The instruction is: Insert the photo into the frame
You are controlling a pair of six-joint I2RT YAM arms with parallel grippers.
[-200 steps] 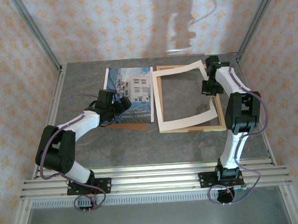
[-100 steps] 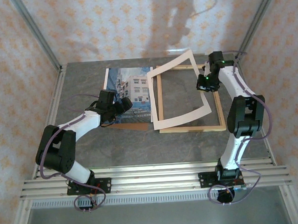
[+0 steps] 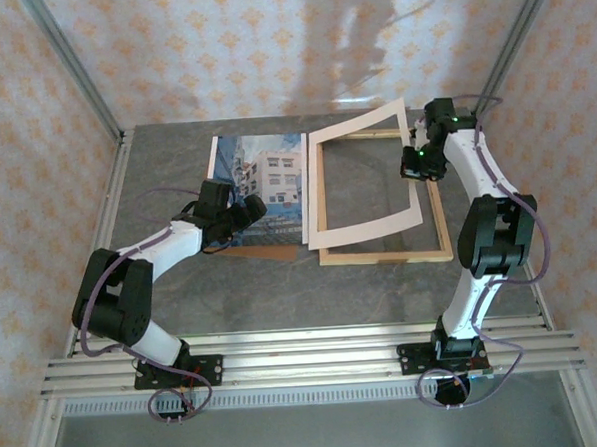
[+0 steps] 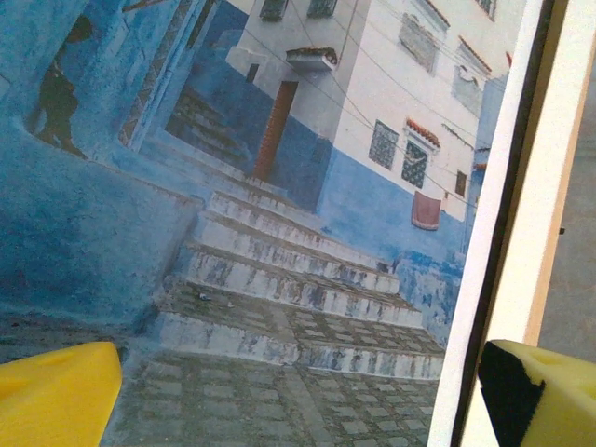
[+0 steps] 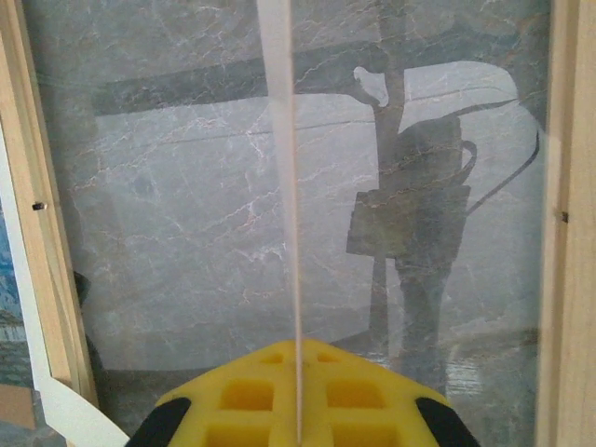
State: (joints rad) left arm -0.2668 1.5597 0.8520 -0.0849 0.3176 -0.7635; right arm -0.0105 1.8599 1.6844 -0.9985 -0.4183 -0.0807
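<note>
Enclosure with orange-patterned papered walls [image 3: 219,47]; grey marbled surface [image 3: 282,294], arms bolted at its near edge.

Placement:
- Rectangular paper photo [image 3: 264,180] of a white building above blue steps lies face up toward the far-left corner of the surface. It rests on a brown backing board [image 3: 270,251], whose near edge sticks out beneath it.
- Thin rectangular frame [image 3: 385,256] of light natural wood lies flat, right of the photo and toward the far edge. Its left rail is just beside the photo's right edge. Reflections in the right wrist view suggest a glass pane is in it.
- Cream cardboard mat [image 3: 364,232] with cut-out window hangs tilted over the frame. Its right side is off the wood; its left side overlaps the photo's edge.

Hands:
- Right hand [image 3: 412,165] is closed tight, pinching the mat's right strip. The sheet runs edge-on between its yellow fingers [image 5: 233,400]. Judgement: the mat is being held out of the opening so the photo can go in.
- Left hand [image 3: 254,208] is spread fully, holding nothing, poised low over the photo's near part, presumably ready to take it.

Count: one photo, one frame, one mat, one backing board, two hands.
</note>
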